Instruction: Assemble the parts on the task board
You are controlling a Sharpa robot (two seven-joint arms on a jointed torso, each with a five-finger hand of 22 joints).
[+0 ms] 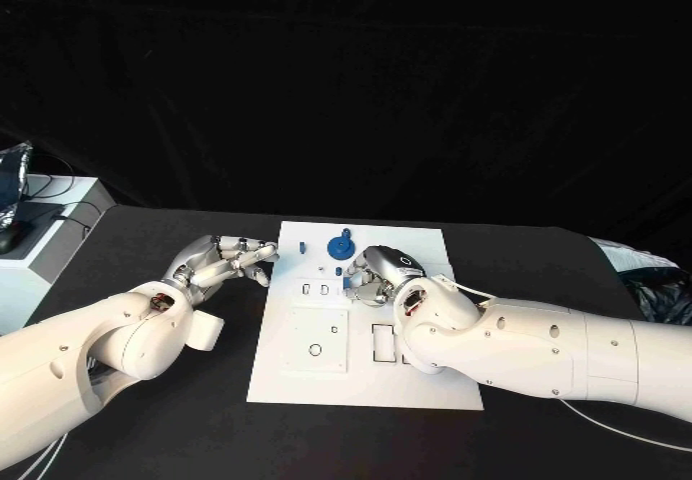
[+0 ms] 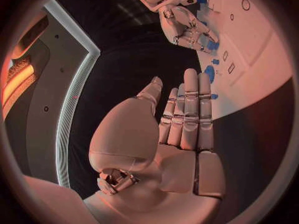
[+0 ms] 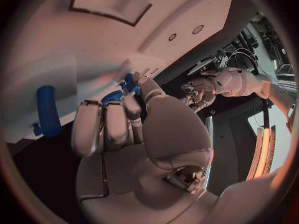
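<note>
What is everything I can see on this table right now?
Task board: one, white, middle of the black table.
Round blue part: one, blue, at the board's far edge.
Small blue parts: a few, near the round one; exact count unclear.
Table: one, black.
Left robot hand: silver, fingers apart, holding nothing, beside the board's left edge.
Right robot hand: silver, fingers curled over the board; a blue part at its fingertips, grip uncertain.

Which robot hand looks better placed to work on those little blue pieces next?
Probably the right robot hand: it sits over the task board, fingers curled beside the blue parts. The left robot hand lies off the board's edge, holding nothing.
</note>
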